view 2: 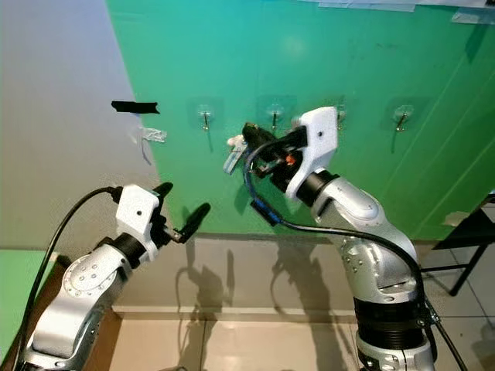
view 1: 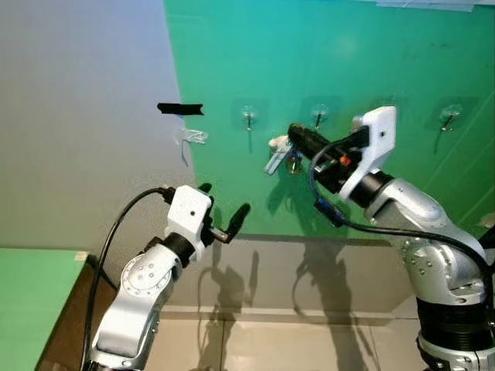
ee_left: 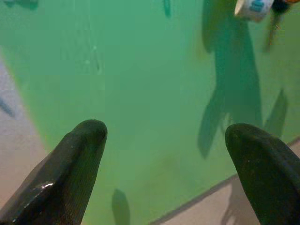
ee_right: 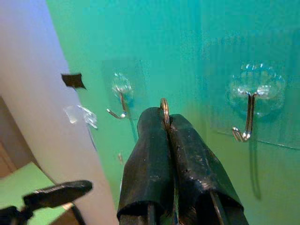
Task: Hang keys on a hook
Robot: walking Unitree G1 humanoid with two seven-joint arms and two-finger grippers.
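Observation:
A bunch of keys (view 1: 277, 157) with a white tag dangles from my right gripper (view 1: 291, 138), which is shut on the metal key ring (ee_right: 164, 105). The gripper is raised close to the green wall, between two clear stick-on hooks: the left hook (view 1: 248, 118) and the middle hook (view 1: 319, 117). In the right wrist view the ring sits between the left hook (ee_right: 119, 104) and the middle hook (ee_right: 248, 117), touching neither. My left gripper (view 1: 224, 202) is open and empty, held lower and to the left, in front of the wall.
Another hook (view 1: 448, 117) is stuck farther right on the green panel (view 1: 387, 54). Black tape (view 1: 180, 108) and a scrap of clear tape (view 1: 193, 137) mark the grey wall at the panel's edge. A green surface (view 1: 31, 301) lies at lower left, and a black stand (view 2: 472, 230) at far right.

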